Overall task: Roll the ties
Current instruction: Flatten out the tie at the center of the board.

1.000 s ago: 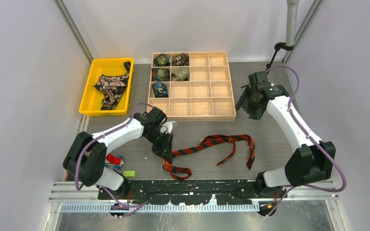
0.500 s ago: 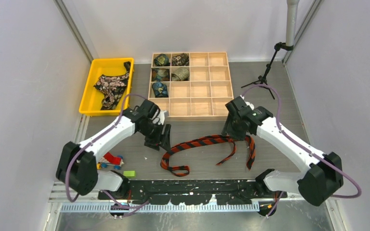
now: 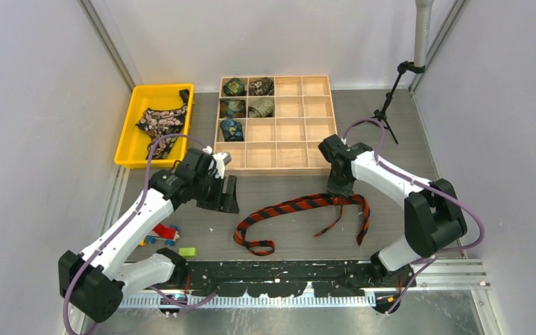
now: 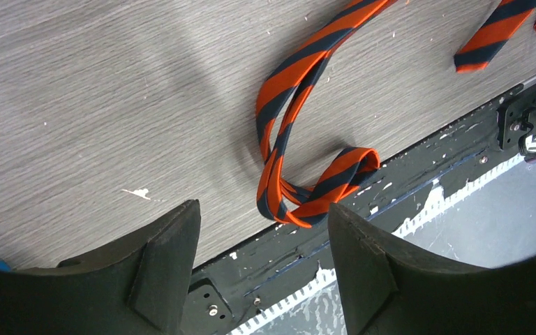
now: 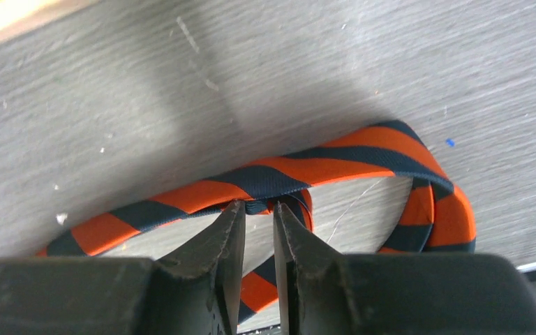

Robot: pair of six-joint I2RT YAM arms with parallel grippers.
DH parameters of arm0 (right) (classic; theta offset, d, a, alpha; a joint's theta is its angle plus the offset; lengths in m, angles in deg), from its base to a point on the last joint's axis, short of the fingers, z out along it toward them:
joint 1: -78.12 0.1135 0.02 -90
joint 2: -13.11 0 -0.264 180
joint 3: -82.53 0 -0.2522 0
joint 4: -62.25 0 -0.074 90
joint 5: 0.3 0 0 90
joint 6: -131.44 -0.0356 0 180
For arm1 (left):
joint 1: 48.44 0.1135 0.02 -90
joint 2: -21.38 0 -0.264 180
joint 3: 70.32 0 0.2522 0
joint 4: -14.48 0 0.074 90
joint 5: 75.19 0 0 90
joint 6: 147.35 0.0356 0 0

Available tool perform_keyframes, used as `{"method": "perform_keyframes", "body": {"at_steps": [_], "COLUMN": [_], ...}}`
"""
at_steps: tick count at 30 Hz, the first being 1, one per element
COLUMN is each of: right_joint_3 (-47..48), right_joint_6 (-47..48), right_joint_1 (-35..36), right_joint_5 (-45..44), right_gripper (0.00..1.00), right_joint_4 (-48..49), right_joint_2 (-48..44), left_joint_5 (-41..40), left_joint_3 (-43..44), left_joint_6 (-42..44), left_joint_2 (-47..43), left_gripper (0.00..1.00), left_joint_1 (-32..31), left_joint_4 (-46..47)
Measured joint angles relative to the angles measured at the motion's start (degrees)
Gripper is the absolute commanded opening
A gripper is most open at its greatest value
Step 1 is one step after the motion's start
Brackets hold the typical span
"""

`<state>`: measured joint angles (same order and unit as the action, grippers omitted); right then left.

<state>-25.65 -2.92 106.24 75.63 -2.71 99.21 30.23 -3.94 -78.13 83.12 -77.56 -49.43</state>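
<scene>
done: five rolled ties [image 3: 248, 105] stowed in wooden box [image 3: 269, 122]
pending: striped tie [image 3: 296, 206] unrolled, just before box; floral tie [image 3: 159, 125] left of box
left gripper [image 4: 262, 237]: released, empty
right gripper [image 5: 255, 209]: narrowed around striped tie; grip unconfirmed

Orange-black striped tie [image 3: 293, 206], unrolled, loosely looped

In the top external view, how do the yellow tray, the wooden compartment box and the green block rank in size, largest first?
1. wooden compartment box
2. yellow tray
3. green block, by far the smallest
</scene>
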Motion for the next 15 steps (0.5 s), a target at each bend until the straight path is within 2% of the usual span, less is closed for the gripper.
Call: {"method": "perform_keyframes", "body": {"at_steps": [4,15], "right_joint_3": [1.92,10.99], "right_joint_6": [2.56,9.86], "right_joint_1": [-3.48,-11.06], "right_joint_5": [0.26,6.58], "right_gripper": [0.21,0.17], "right_joint_4": [0.7,1.92], "right_joint_2": [3.43,15.39], "left_joint_5": [0.07,1.42], "left_joint_3": [-2.14,-4.35], "left_joint_6": [0.02,0.52], "left_joint_2": [-2.67,-3.17], "left_gripper": [0.68,0.67], "left_joint_1": [0.0,0.0], "left_joint_4": [0.92,4.33]}}
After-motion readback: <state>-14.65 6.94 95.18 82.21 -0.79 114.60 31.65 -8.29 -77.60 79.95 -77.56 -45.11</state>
